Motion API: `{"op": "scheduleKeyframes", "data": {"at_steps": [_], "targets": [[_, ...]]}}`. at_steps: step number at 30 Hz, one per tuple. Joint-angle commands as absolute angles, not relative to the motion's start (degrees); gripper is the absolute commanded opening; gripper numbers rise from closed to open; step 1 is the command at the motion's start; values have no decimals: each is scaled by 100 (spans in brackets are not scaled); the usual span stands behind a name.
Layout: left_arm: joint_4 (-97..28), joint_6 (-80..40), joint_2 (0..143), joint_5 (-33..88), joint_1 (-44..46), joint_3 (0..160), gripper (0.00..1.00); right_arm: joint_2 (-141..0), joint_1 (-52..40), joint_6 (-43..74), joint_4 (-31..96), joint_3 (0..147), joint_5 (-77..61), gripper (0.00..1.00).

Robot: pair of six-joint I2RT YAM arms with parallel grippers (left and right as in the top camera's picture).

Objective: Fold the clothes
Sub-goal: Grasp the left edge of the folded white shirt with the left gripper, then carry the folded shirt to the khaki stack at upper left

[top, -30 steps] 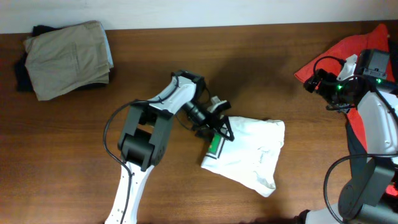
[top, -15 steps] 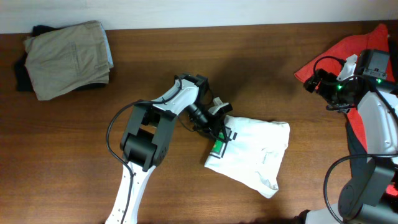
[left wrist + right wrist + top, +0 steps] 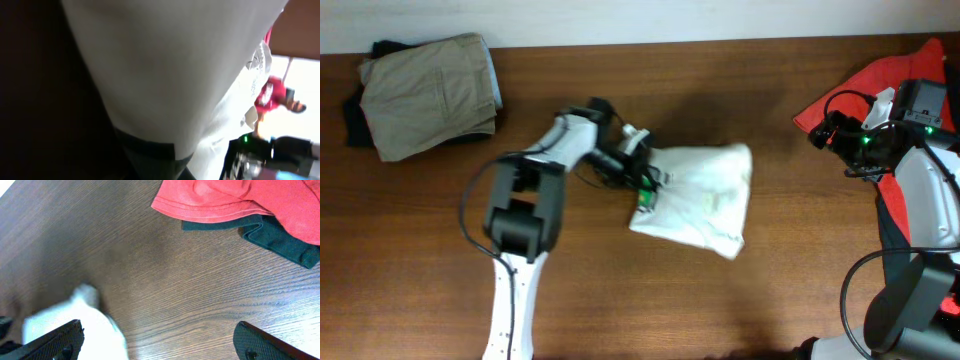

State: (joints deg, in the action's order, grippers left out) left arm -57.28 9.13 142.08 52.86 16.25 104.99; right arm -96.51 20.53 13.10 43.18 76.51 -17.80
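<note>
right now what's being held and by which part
The left hand grips the white shirt at its edge by the green patch; the right hand is open, empty.

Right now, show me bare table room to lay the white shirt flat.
Bare wooden table lies in front of the folded khaki garment, left of the left arm. Another patch runs between the crumpled white thin-fabric shirt and the red garment. Crowded: the right edge with the right arm, and around the left fingers pinching the shirt.
</note>
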Motion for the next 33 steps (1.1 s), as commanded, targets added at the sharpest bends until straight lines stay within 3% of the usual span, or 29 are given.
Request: {"op": "scheduleKeyframes", "data": {"at_steps": [1,12,24,33], "targets": [[-5496,814,14346,4274,897,10678,1,-9588,2051,1295,4300,7758,-1745,99],[-5806,561,14346,1968,-266,12516,1,-9588,2051,1295,4300,7758,-1745,99],[-6010,561,14346,198,-447,14665,1,-9588,2051,1295,4300,7758,-1745,98],[-5684,563,14346,-792,-644,14807,1,-9588,2051,1295,4303,7758,-1745,99]]}}
